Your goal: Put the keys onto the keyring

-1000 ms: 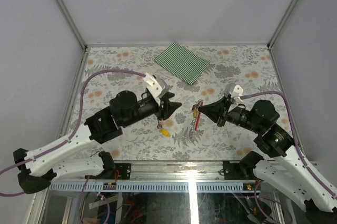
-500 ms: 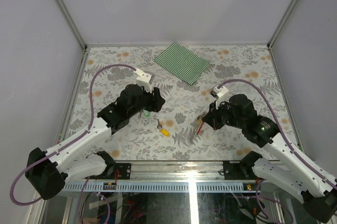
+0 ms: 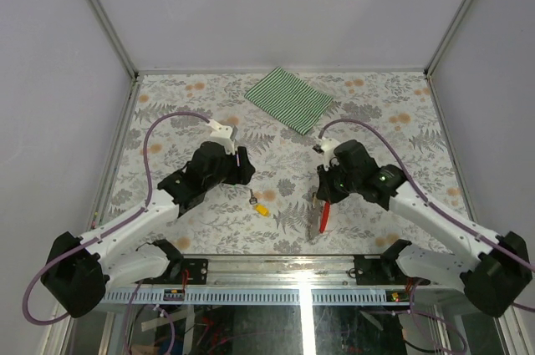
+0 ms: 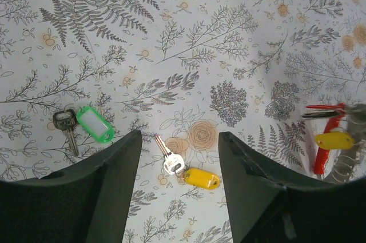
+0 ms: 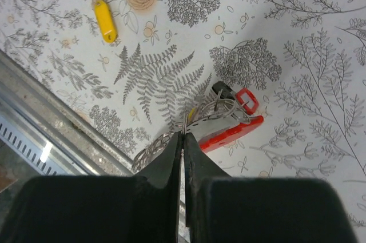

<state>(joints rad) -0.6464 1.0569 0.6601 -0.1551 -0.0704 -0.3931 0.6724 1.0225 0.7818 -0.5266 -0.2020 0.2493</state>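
Note:
A yellow-headed key (image 4: 201, 177) lies flat on the floral table, straight below my left gripper (image 4: 178, 137), whose jaws stand open and empty on either side of it. A green-headed key (image 4: 95, 123) lies just left of the left finger. From above, the left gripper (image 3: 239, 169) hovers up-left of the yellow key (image 3: 261, 207). My right gripper (image 5: 183, 135) is shut on the silver wire ring of the red keyring (image 5: 234, 133), which hangs above the table. Another yellow tag (image 4: 334, 139) hangs at the keyring (image 3: 323, 215), under the right gripper (image 3: 324, 196).
A green striped cloth (image 3: 290, 98) lies at the back of the table. The table's metal front rail (image 5: 57, 123) runs close in front of the keyring. Grey walls enclose the left, right and back sides.
My left gripper has drawn back to the left, tipped downward and opened wider. The right gripper has swung toward the front edge, carrying the keyring lower above the table.

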